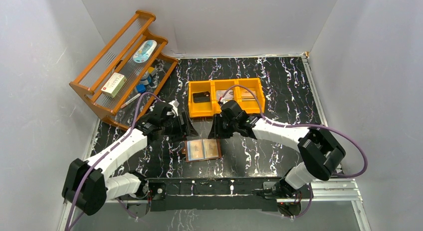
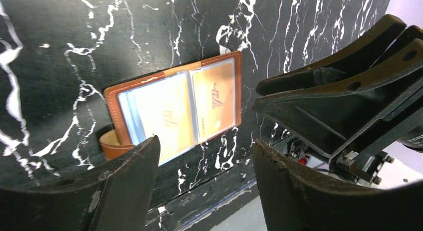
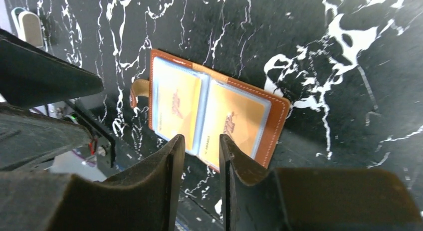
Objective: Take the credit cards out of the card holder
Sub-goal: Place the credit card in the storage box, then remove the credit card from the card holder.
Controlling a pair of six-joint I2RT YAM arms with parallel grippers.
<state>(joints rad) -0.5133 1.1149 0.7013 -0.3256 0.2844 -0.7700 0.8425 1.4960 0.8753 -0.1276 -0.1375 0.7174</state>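
Observation:
The brown leather card holder (image 1: 203, 149) lies open and flat on the black marbled table near the front edge. Tan credit cards show through its clear pockets, one on each side, in the left wrist view (image 2: 167, 116) and the right wrist view (image 3: 234, 121). The holder's stitched edge (image 2: 112, 99) and its edge (image 3: 277, 126) show there too. My left gripper (image 1: 191, 128) hovers just behind the holder's left half, open wide and empty (image 2: 204, 146). My right gripper (image 1: 215, 130) hovers behind its right half, jaws a narrow gap apart and empty (image 3: 202, 138).
An orange three-compartment bin (image 1: 192, 99) stands behind the grippers, with a black flat card (image 1: 201, 97) in its left compartment. A wooden rack (image 1: 85, 86) with a white-and-red box (image 1: 113, 84) stands at the back left. White walls enclose the table.

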